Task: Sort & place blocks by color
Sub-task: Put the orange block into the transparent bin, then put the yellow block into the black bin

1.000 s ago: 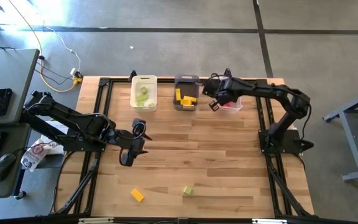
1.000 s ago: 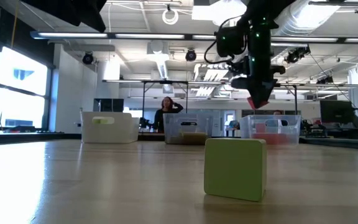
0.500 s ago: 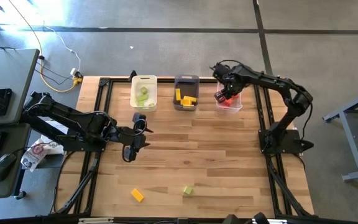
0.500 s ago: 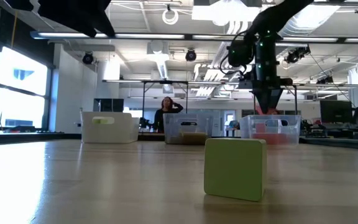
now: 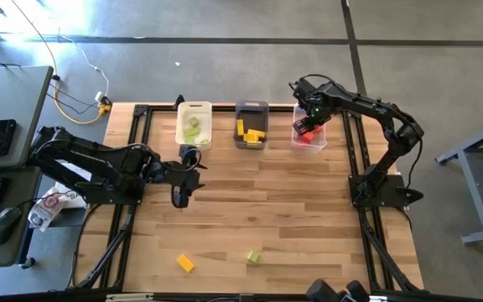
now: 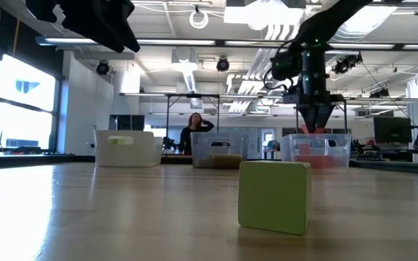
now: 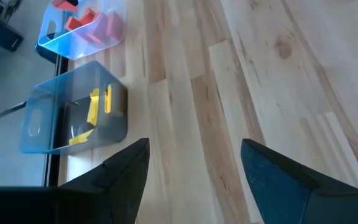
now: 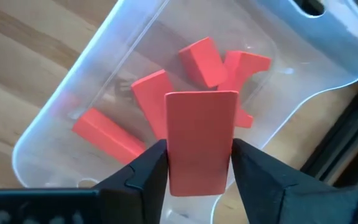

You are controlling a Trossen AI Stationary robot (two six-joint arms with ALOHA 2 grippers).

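The right gripper (image 8: 197, 163) has its jaws clamped on a red block (image 8: 201, 140), directly above the clear bin (image 8: 73, 93) holding other red blocks (image 8: 107, 132). The left gripper (image 7: 191, 171) hovers over the bare surface (image 7: 278, 74), jaws apart, empty.

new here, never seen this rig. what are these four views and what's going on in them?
Two dark robot arms at a wooden table. One camera looks straight down, one sits at table height, one rides on each wrist. The right gripper holds a red block over the clear bin, which holds other red blocks. The left gripper hangs open above bare table near the dark grey bin with yellow blocks. The white bin holds green ones. A yellow block and a green block lie loose.
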